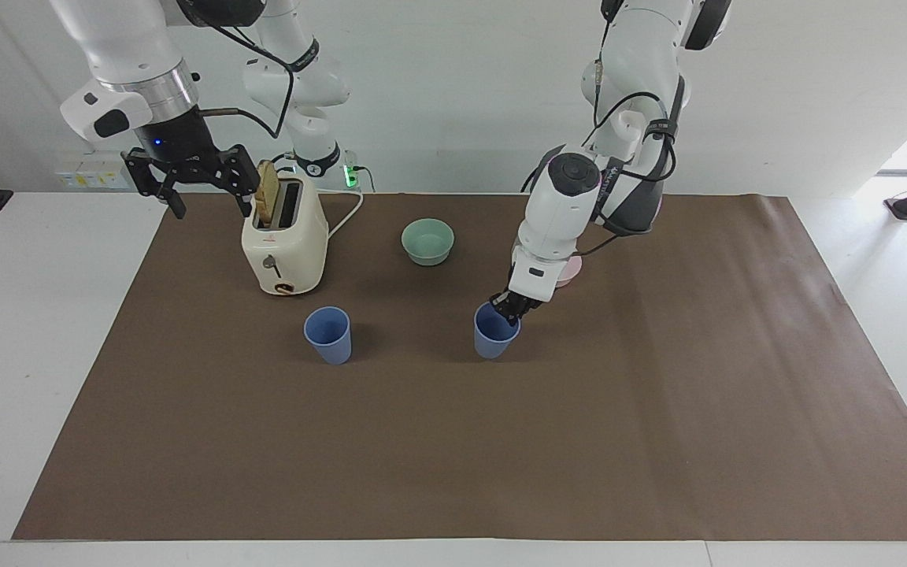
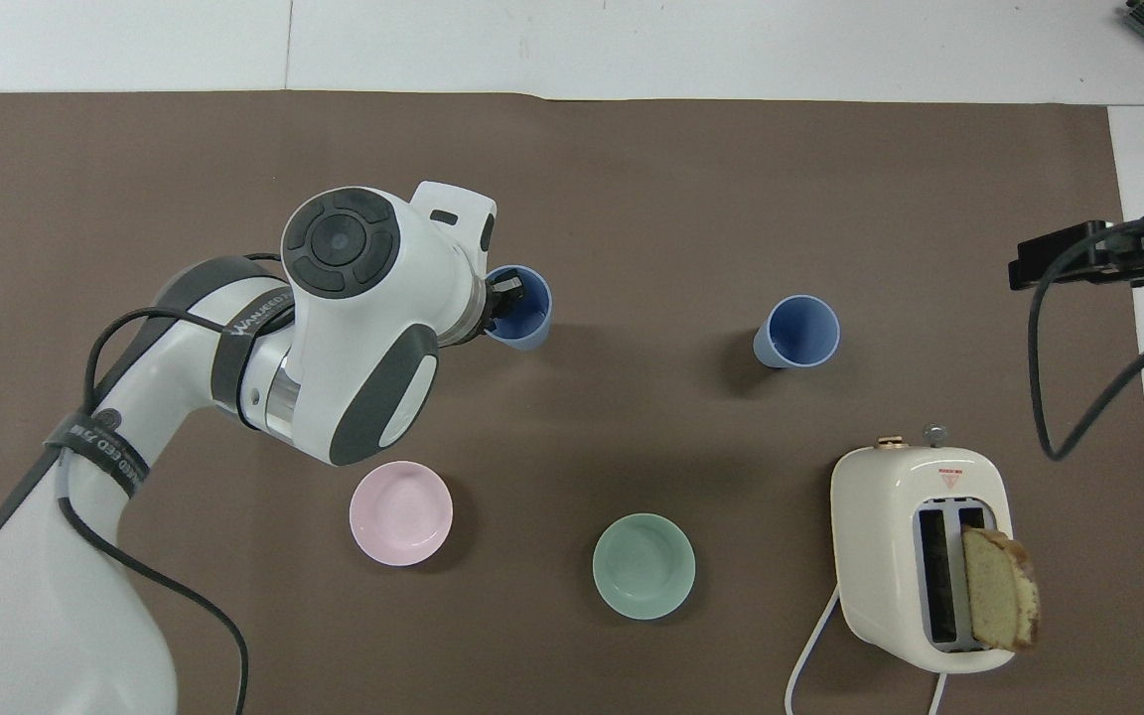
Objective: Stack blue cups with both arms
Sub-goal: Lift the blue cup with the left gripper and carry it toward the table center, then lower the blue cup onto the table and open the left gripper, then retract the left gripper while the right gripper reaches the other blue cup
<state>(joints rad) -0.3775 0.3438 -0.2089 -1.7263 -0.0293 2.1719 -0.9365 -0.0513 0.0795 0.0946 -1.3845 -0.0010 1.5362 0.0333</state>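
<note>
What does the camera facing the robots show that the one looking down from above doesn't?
Only the facing view shows the right tool whole, open, raised beside the toaster, plus the right arm's base.

Only the overhead view shows the pink bowl whole and both toaster slots from above.

Both show the left tool shut on the held cup, the free cup, the green bowl and the bread.

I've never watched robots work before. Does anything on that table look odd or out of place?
One thing: the bread slice in the toaster sticks up instead of sitting down in the slot. Otherwise nothing is spilled or tipped; the left gripper holds one blue cup by its rim.
</note>
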